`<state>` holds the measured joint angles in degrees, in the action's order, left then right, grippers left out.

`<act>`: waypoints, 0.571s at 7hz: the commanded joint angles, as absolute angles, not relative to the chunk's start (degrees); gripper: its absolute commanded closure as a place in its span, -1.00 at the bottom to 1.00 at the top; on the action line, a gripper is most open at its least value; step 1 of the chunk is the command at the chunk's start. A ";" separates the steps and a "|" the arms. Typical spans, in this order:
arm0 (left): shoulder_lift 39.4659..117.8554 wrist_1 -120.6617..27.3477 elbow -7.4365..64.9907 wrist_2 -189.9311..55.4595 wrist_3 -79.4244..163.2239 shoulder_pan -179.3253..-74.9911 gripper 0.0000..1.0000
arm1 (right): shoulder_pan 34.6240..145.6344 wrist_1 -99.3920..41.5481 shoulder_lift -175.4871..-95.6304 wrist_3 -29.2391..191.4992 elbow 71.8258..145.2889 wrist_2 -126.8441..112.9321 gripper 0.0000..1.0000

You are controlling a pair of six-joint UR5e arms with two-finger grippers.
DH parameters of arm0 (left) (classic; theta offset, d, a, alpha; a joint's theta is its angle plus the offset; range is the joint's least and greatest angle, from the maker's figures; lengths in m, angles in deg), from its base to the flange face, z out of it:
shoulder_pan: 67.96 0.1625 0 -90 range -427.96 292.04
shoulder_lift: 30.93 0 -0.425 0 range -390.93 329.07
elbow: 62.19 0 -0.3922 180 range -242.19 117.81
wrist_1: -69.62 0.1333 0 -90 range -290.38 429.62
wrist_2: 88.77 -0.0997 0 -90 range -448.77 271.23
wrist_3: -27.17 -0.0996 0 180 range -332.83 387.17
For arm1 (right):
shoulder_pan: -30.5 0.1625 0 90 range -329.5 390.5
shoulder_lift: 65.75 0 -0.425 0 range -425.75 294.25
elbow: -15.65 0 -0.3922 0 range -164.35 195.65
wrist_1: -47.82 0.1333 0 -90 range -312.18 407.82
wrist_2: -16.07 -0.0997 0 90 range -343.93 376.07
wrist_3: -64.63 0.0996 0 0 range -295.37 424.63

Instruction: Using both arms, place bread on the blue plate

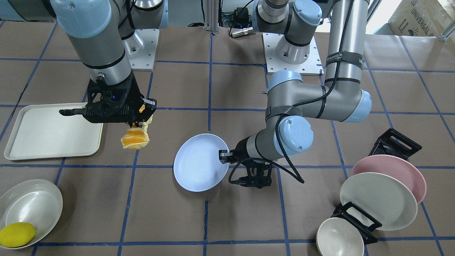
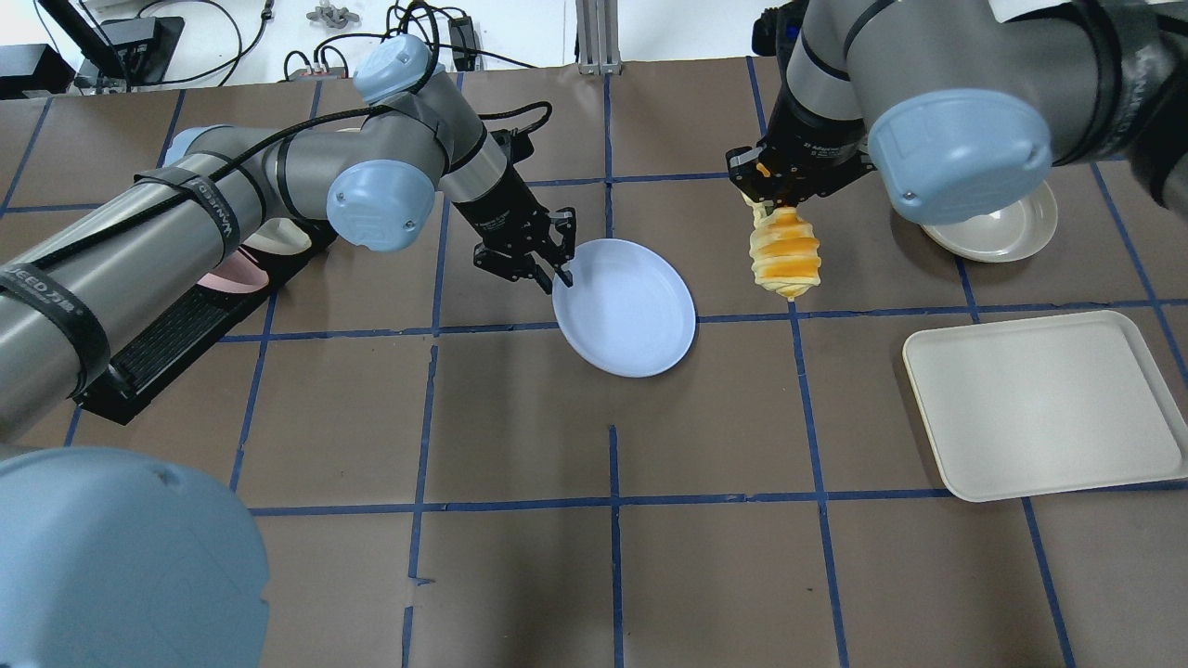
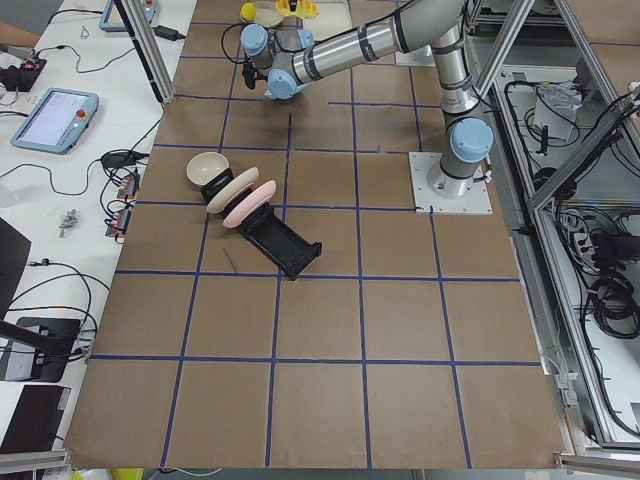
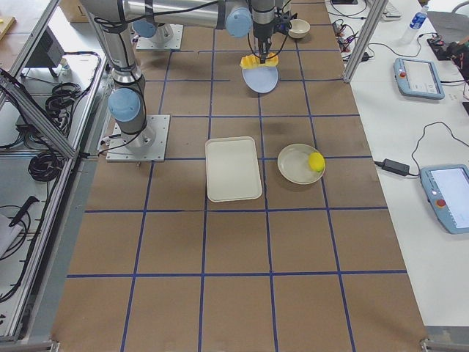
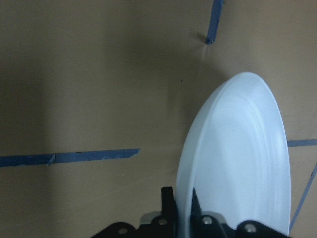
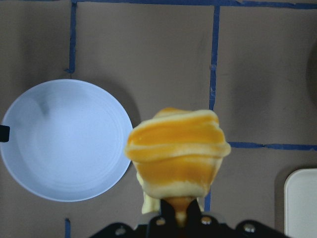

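Note:
The blue plate (image 2: 629, 304) sits mid-table, also in the front view (image 1: 199, 163). My left gripper (image 2: 560, 275) is shut on the plate's rim at its left edge; the left wrist view shows the rim (image 5: 237, 158) pinched between the jaws, the plate tilted. My right gripper (image 2: 768, 188) is shut on one end of the bread (image 2: 785, 251), which hangs down above the table to the right of the plate. The bread also shows in the front view (image 1: 134, 138) and fills the right wrist view (image 6: 176, 148), with the plate (image 6: 64, 141) to its left.
A cream tray (image 2: 1039, 404) lies at the right front. A cream bowl (image 1: 30, 206) holding a yellow lemon (image 1: 17, 234) sits beyond the right arm. A black rack (image 1: 359, 217) with a pink plate (image 1: 394, 170), a cream plate (image 1: 376, 201) and a bowl (image 1: 339, 238) stands at the left.

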<state>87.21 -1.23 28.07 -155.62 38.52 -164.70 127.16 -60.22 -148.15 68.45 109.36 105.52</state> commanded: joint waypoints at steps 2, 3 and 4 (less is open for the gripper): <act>83.61 -2.00 27.72 -159.49 38.16 -162.10 -0.73 | 129.45 -61.34 -146.27 68.06 110.22 103.71 0.92; 79.15 -2.62 27.81 -165.52 38.07 -161.57 -0.84 | 132.94 -62.29 -143.39 68.23 109.52 103.08 0.93; 73.36 -7.06 27.89 -173.24 38.07 -161.57 -0.84 | 136.02 -65.96 -140.23 68.41 109.52 103.08 0.93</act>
